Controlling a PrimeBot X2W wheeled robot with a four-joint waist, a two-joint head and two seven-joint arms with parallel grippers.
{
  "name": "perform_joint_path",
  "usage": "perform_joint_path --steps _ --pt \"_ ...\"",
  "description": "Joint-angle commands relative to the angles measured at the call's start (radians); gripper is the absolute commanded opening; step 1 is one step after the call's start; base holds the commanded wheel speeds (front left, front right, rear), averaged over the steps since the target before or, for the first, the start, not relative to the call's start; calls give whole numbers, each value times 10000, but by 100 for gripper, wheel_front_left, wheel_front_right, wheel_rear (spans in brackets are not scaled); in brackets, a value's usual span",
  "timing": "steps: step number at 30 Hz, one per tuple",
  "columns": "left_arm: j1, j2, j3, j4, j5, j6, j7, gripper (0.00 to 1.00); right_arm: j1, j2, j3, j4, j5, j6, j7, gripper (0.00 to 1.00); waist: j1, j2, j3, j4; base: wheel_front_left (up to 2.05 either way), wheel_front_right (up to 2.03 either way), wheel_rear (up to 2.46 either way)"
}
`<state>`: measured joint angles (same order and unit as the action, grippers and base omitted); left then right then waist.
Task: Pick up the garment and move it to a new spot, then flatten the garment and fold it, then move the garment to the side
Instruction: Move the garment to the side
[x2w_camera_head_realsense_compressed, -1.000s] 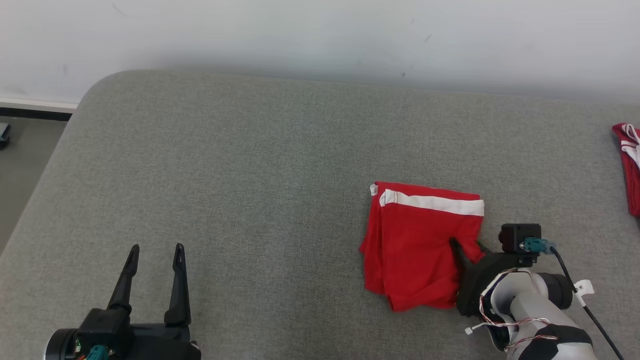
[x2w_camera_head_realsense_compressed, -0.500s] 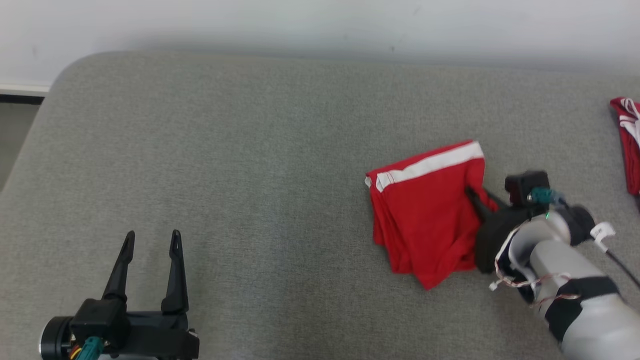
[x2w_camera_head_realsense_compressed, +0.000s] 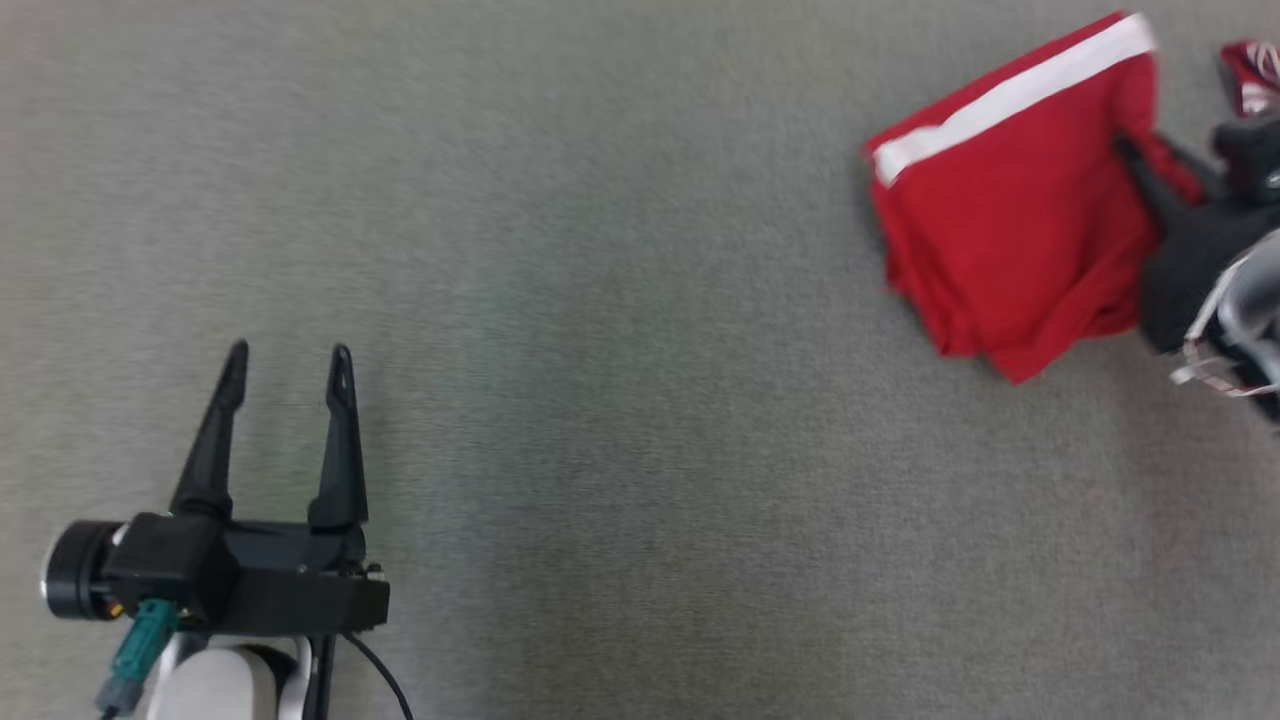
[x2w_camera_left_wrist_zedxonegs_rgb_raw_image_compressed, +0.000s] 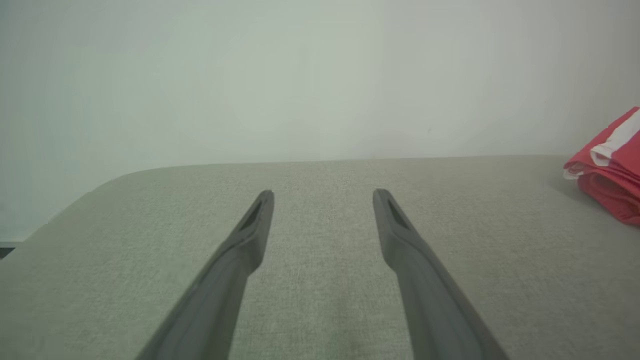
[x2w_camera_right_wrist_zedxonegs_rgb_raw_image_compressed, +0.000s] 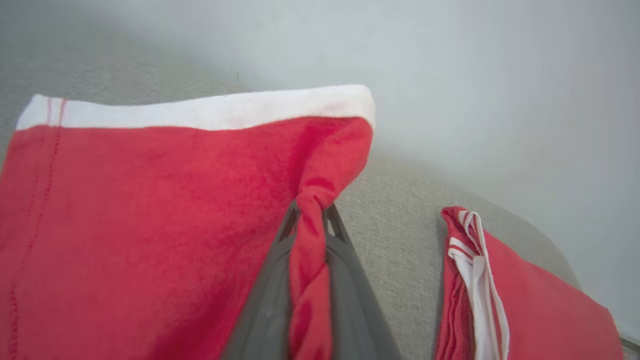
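Observation:
The garment (x2w_camera_head_realsense_compressed: 1010, 210) is folded red cloth with a white band along its top edge, at the upper right of the head view. My right gripper (x2w_camera_head_realsense_compressed: 1135, 155) is shut on its right edge. In the right wrist view the two dark fingers (x2w_camera_right_wrist_zedxonegs_rgb_raw_image_compressed: 270, 295) pinch a twisted ridge of the red garment (x2w_camera_right_wrist_zedxonegs_rgb_raw_image_compressed: 125, 215), and its corner hangs lifted from the grey surface. My left gripper (x2w_camera_head_realsense_compressed: 285, 352) stands open at the lower left over bare grey fabric, far from the garment (x2w_camera_left_wrist_zedxonegs_rgb_raw_image_compressed: 612, 175). Between its spread fingers (x2w_camera_left_wrist_zedxonegs_rgb_raw_image_compressed: 405, 250) there is nothing.
A second red piece with white stripes (x2w_camera_right_wrist_zedxonegs_rgb_raw_image_compressed: 505, 310) lies just right of the held garment, also at the top right corner (x2w_camera_head_realsense_compressed: 1250, 75) of the head view. The grey upholstered surface (x2w_camera_head_realsense_compressed: 600, 350) stretches wide to the left. A pale wall (x2w_camera_left_wrist_zedxonegs_rgb_raw_image_compressed: 300, 75) rises behind it.
My right gripper closed on the garment's right edge and raised that side, tilting the white band. The head camera has swung down, so the whole scene has shifted upward.

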<state>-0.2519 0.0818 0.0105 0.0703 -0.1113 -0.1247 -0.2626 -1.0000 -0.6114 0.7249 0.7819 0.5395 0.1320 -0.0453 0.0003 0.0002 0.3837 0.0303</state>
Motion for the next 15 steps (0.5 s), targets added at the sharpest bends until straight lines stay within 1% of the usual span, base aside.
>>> perform_joint_path --steps 1,6,13,15 --pt "-173 134 9 -137 8 -62 -27 100 -206 -281 58 -102 42 -33 20 0 -3 -2 885 -793 0 0 0" --pt "-493 397 -145 -669 84 -44 -28 100 -669 -1267 -208 -164 401 -32 55 0 -3 -2 1444 -1044 0 0 0" --pt "-446 777 -244 -1581 327 -52 -27 100 -1266 -2366 -291 -25 496 -33 268 0 -3 -2 2014 -1436 0 0 0" --pt "-423 874 -214 -1771 373 -48 -28 100 -1514 -2583 -332 -3 535 -33 254 0 -3 -2 2159 -1520 0 0 0"
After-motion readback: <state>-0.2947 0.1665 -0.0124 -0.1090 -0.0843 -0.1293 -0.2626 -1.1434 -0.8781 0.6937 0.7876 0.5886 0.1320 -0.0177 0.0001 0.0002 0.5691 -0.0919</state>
